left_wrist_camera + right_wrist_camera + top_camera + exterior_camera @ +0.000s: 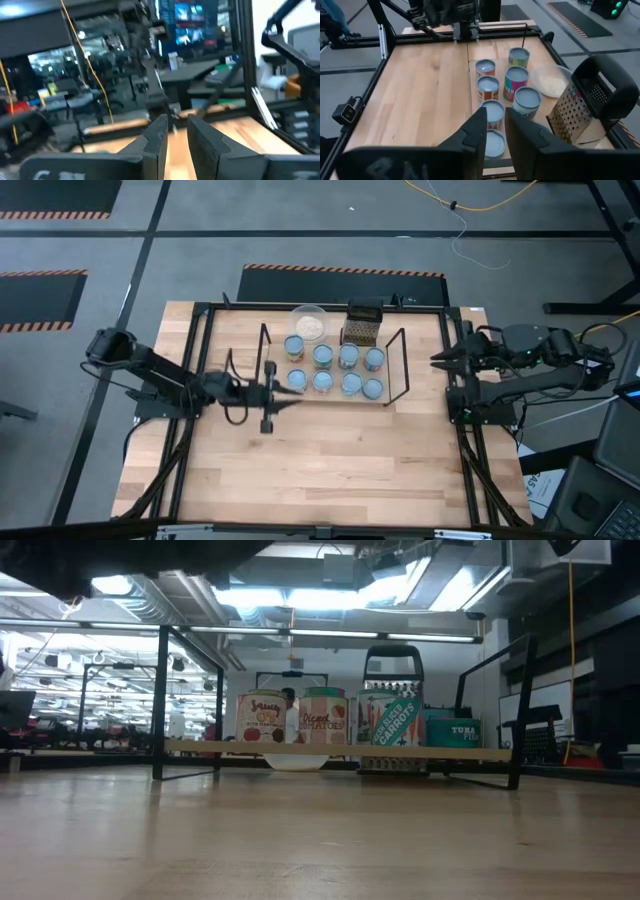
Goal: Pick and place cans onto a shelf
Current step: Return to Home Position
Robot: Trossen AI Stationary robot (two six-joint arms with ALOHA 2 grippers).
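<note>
Eight cans (335, 370) with pale blue tops stand upright in two rows of four on the low light-wood shelf (400, 370), which has black wire frames at both ends. They also show in the right wrist view (502, 85) and the low view (300, 718). My left gripper (285, 398) is over the shelf's front-left corner, above the table, its fingers (155, 135) close together and empty. My right gripper (437, 360) waits at the table's right edge, pointing at the shelf, its fingers (475, 130) close together and empty.
A clear round bowl (309, 323) with whitish contents and a dark metal grater (362, 325) stand just behind the shelf. A black frame (200, 315) runs around the table. Bare wood lies between the shelf and the near edge (330, 470).
</note>
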